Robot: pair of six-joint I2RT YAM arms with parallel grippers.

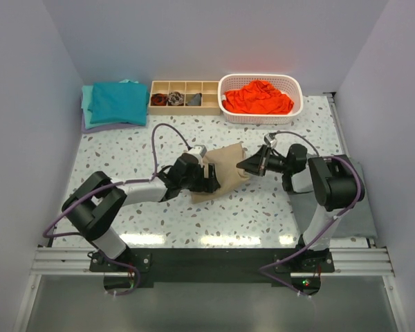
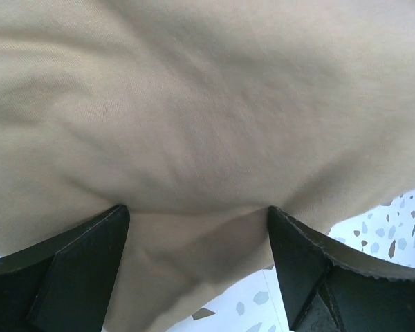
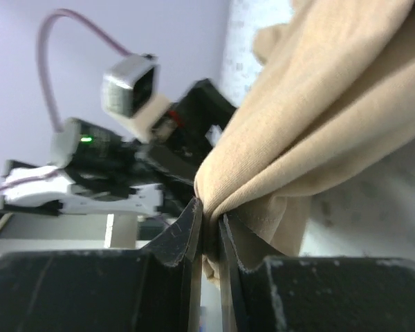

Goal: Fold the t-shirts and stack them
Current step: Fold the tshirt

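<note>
Over the table (image 1: 124, 149), the right hand (image 3: 207, 216) pinches the tan t-shirt (image 1: 228, 160).

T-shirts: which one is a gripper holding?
The tan t-shirt, pinched by the right gripper; the teal one lies folded, the orange-red one in the basket.

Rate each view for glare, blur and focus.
Top external: sharp, evenly lit, with glare strips on the table along its near edge. Left wrist: the tan shirt fills the frame, soft and low-contrast. Right wrist: the fold in the right hand is crisp; the left arm behind is softer.
</note>
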